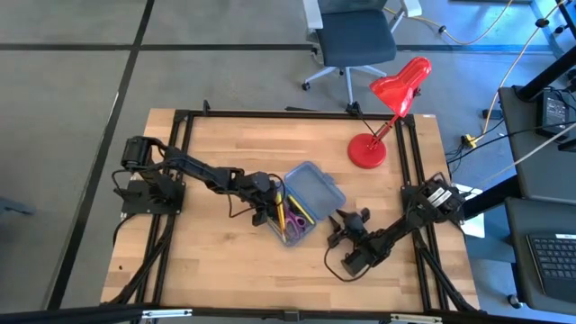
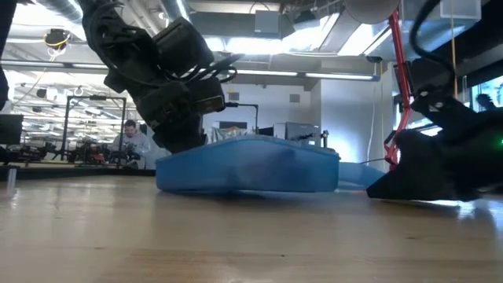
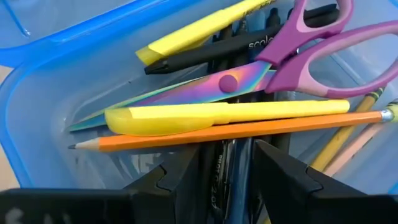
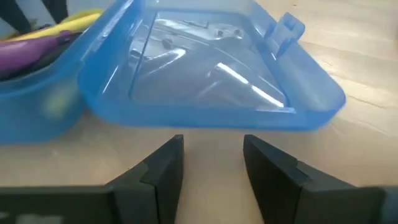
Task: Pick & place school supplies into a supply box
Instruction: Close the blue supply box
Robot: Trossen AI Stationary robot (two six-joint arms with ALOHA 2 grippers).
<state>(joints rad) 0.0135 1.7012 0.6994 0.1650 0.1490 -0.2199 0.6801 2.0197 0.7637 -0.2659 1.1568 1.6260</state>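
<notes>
The translucent blue supply box (image 1: 315, 191) lies open in the middle of the table. Its supply-filled half (image 3: 37, 106) holds purple-handled scissors (image 3: 298, 56), yellow markers (image 3: 217, 115), an orange pencil (image 3: 236, 132), black pens (image 3: 230, 50) and wood-coloured pencils (image 3: 348, 134). My left gripper (image 1: 270, 209) hangs over that half's left side with its fingers apart (image 3: 227, 171). Dark pens show in the gap, lying under the orange pencil. My right gripper (image 1: 346, 225) is open and empty (image 4: 212, 162) on the table just right of the box, facing the empty lid half (image 4: 211, 74).
A red desk lamp (image 1: 378, 126) stands at the table's far right, its base on the wood. Black frame rails (image 1: 414, 180) run along the table's sides. An office chair (image 1: 351, 40) stands beyond the far edge. Bare wood (image 1: 207, 256) lies near the front left.
</notes>
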